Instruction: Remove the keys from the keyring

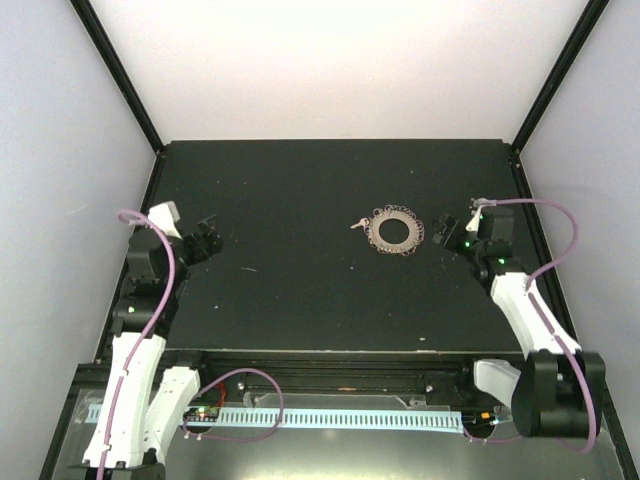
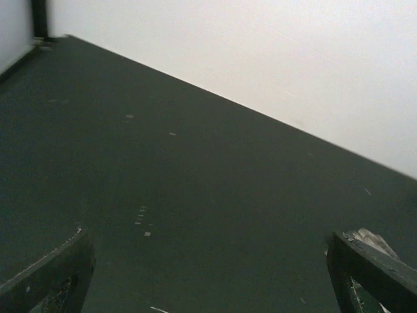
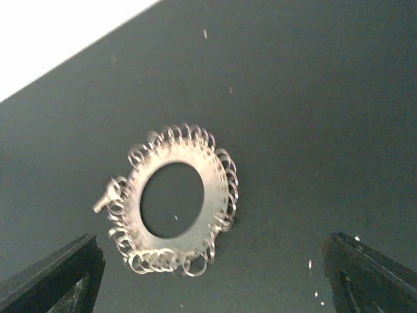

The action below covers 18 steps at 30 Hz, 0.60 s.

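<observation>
1. Top external view: the keyring (image 1: 381, 232) lies flat on the dark table (image 1: 300, 300), right of centre in the frame and in the upper half of the tabletop. The key (image 1: 357, 223) juts out from the ring's upper-left rim, pointing left.
2. In the same view, the right gripper (image 1: 445, 232) sits just to the right of the keyring, near it but not touching. Its jaws are parted and nothing is between them. The left gripper (image 1: 205, 240) is at the left of the frame, level with the ring and well apart from it. It is also spread wide and empty.
3. Left wrist view: two dark fingers (image 2: 45, 280) show in the lower corners, one left and one right, far apart, so this gripper is fully released. Only bare dark tabletop with a few pale specks lies between them. A white wall (image 2: 293, 59) fills the upper right. Neither keyring nor key appears here.
4. Right wrist view: the fingers (image 3: 371, 274) stand in the two lower corners, spread wide and grasping nothing. The keyring lies flat on the table at centre-left of the frame, above the gap between the fingers and clear of both. Small wire loops (image 3: 163, 261) fringe its rim around a wide round hole. The key pokes out at the ring's left edge among the loops, slanting down-left. How it is attached to the ring cannot be made out.
</observation>
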Each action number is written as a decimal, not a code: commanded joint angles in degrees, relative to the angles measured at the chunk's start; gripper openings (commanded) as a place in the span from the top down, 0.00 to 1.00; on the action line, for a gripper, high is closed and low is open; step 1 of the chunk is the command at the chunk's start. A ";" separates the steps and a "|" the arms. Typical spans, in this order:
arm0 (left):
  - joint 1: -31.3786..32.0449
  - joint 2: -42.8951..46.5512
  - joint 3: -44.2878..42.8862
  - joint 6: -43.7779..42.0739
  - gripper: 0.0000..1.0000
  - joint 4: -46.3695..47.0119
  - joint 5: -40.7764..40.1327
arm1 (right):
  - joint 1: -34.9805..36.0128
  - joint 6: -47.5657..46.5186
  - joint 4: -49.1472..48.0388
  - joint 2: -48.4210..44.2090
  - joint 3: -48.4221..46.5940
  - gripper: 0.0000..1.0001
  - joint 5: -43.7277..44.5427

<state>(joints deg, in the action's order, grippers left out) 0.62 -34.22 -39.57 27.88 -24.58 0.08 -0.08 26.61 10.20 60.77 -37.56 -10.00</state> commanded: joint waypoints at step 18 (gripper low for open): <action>0.58 -6.02 -9.67 -23.67 0.01 -0.22 7.28 | 5.99 -3.59 4.55 32.66 -13.00 0.32 -9.07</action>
<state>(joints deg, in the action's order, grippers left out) 1.04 -41.25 -49.47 6.63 -26.35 9.63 5.04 22.41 16.21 92.55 -50.26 -19.14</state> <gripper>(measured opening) 0.989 0.686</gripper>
